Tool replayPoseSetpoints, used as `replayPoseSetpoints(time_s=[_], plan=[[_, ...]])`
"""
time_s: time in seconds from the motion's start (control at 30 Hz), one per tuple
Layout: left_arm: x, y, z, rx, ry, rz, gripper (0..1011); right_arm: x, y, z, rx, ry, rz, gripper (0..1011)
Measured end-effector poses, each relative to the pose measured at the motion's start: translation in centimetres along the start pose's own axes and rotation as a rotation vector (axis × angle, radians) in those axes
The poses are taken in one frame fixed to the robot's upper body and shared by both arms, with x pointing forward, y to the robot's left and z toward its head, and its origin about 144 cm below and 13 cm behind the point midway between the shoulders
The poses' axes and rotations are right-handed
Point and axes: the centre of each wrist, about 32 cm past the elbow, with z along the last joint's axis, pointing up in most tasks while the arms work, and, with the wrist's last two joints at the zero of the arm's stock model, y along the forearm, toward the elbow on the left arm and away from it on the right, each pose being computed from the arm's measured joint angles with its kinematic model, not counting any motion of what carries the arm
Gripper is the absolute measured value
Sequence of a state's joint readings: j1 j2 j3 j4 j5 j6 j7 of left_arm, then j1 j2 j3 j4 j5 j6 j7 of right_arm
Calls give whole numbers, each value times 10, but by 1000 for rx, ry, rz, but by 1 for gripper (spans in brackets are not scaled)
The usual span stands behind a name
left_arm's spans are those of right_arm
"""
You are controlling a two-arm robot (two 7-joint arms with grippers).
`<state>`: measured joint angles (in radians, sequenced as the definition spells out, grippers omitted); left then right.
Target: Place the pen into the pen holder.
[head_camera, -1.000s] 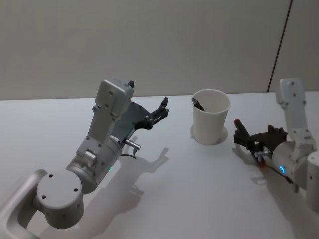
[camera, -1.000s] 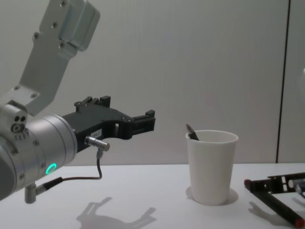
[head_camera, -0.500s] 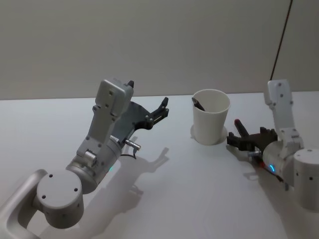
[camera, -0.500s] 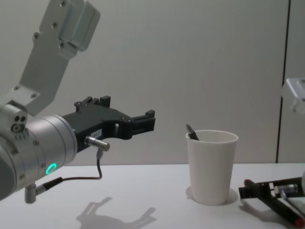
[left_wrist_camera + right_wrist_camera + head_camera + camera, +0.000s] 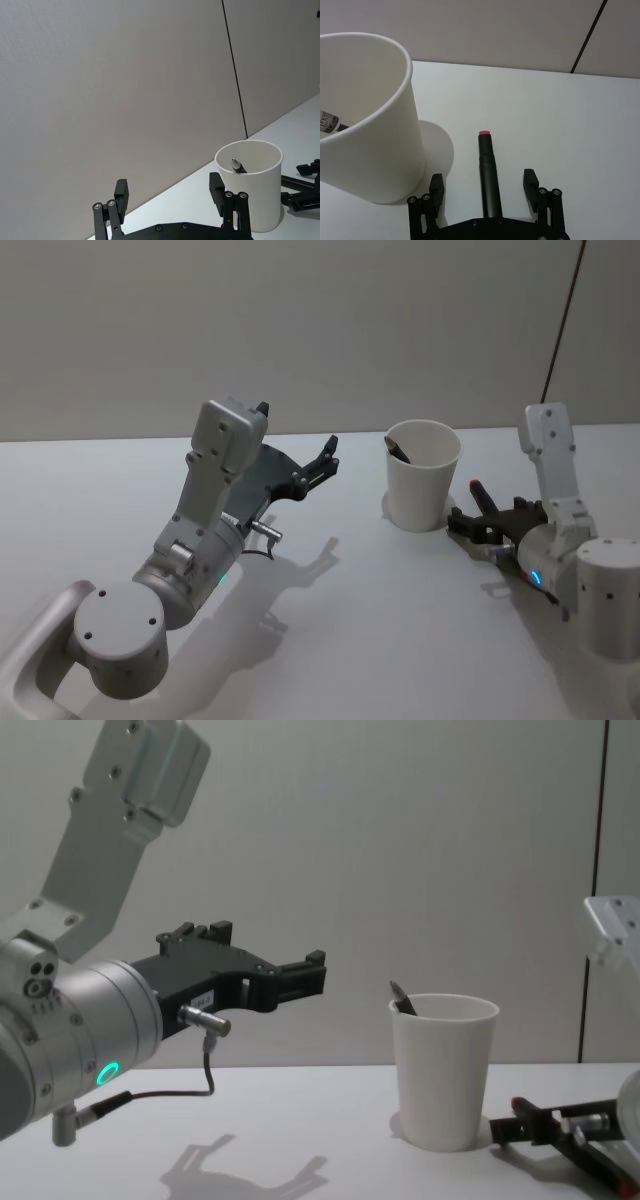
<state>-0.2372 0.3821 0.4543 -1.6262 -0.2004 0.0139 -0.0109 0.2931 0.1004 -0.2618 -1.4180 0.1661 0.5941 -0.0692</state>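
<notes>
The pen holder [image 5: 424,478] is a white paper cup standing upright right of centre, with a dark pen [image 5: 396,449] leaning inside it. A black pen [image 5: 489,172] with a red end lies flat on the table just right of the cup. My right gripper [image 5: 483,184] is low over the table, open, one finger on each side of that pen without gripping it; it shows beside the cup's base [image 5: 468,522]. My left gripper [image 5: 327,460] hangs raised left of the cup, open with nothing between its fingers.
The white table [image 5: 340,640] runs back to a plain grey wall. My left arm's body [image 5: 190,550] takes up the front left. A dark vertical seam [image 5: 565,310] marks the wall at the far right.
My right gripper has slid left along the table toward the cup's base, around the lying pen. The left arm, the cup and both pens have stayed put.
</notes>
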Motion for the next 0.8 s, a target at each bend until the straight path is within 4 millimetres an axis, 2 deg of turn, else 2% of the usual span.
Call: replayPoseSetpoints(time_s=[0.3,0.47,0.8], plan=[[0,0,0,0,0,0,1001,-1,2,-1,-2,2,1,1002],[0,0,0,0,0,0,1001,-2,3,-1,-4,3,4,884],[0,0,0,0,0,0,1001,-3,4,-2,-6,3,4,811]])
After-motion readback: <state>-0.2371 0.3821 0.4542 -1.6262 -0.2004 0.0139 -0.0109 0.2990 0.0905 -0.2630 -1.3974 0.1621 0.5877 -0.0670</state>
